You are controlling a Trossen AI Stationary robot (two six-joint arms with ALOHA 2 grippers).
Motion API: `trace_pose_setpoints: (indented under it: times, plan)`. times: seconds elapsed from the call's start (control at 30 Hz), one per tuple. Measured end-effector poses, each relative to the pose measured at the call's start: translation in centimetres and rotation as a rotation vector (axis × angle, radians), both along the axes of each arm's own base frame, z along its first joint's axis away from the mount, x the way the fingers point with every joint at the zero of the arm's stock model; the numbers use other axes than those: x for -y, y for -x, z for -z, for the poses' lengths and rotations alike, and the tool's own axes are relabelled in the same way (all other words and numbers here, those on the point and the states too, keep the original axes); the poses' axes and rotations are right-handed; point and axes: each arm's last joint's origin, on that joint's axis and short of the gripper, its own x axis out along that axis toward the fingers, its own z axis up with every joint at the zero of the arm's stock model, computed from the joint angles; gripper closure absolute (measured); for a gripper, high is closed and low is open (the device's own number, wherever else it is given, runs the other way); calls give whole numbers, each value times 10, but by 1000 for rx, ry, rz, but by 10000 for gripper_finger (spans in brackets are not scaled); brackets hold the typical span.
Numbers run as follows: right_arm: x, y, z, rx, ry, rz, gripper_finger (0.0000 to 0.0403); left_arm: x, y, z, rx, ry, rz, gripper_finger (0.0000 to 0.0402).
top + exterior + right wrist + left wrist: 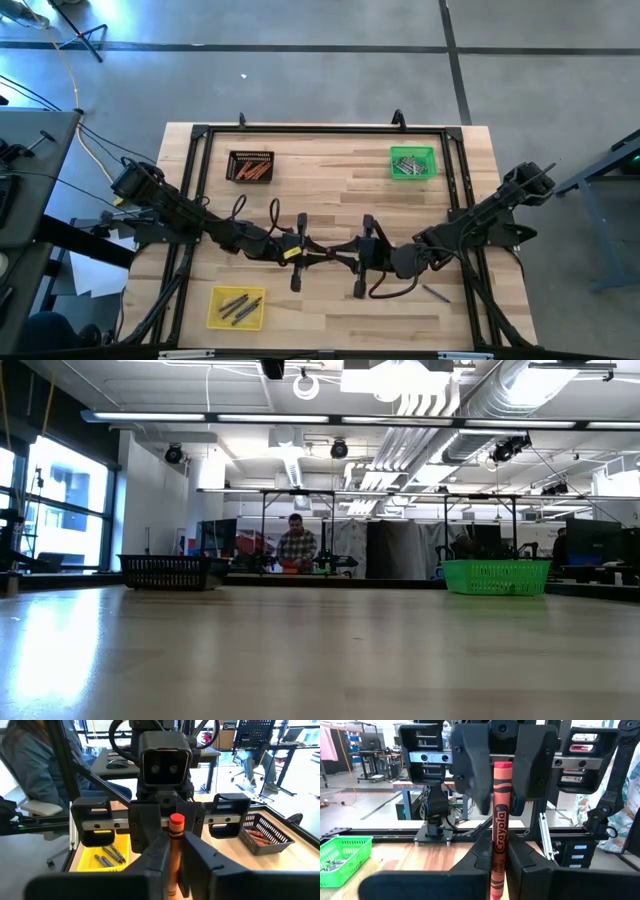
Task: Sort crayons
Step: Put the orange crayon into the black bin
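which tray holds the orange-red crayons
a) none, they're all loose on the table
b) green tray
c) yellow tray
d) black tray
d: in the high view the black tray at the table's far left holds the orange-red crayons, while the green tray and yellow tray hold grey ones.

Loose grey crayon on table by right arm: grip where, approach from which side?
Pinch the grey crayon at mid-length, straight down from above, fingers across its thin width: it lies flat and slanted on the table, so turn the wrist to match. Left gripper is shut on an orange-red crayon and right gripper is opening to let go of it.
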Motion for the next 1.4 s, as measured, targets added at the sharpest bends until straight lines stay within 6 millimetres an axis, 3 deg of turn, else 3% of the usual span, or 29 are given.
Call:
trace_pose_setpoints:
  times: [0.27, 0.4, 0.57, 0.77, 0.9, 1.13, 1.4]
  plan:
    - [9, 15, 1, -135, 76, 23, 274, -4, 3, 3, -81, -1, -106, 398]
    - [14, 35, -1, -213, -59, 58, 265, -15, 17, 1, -235, -33, -265, 397]
    - [7, 57, 7, -352, -217, 55, 264, -37, 58, -10, -438, -43, -474, 393]
    - [-8, 69, 22, -428, -230, 89, 263, -81, 116, -15, -617, 57, -806, 392]
    - [-15, 70, 27, -426, -204, 95, 263, -107, 135, -11, -686, 128, -1020, 391]
    - [-13, 67, 30, -426, -185, 114, 263, -149, 134, -3, -787, 167, -1230, 391]
    - [-12, 67, 29, -415, -125, 121, 263, -198, 118, 19, -999, 220, -1269, 390]
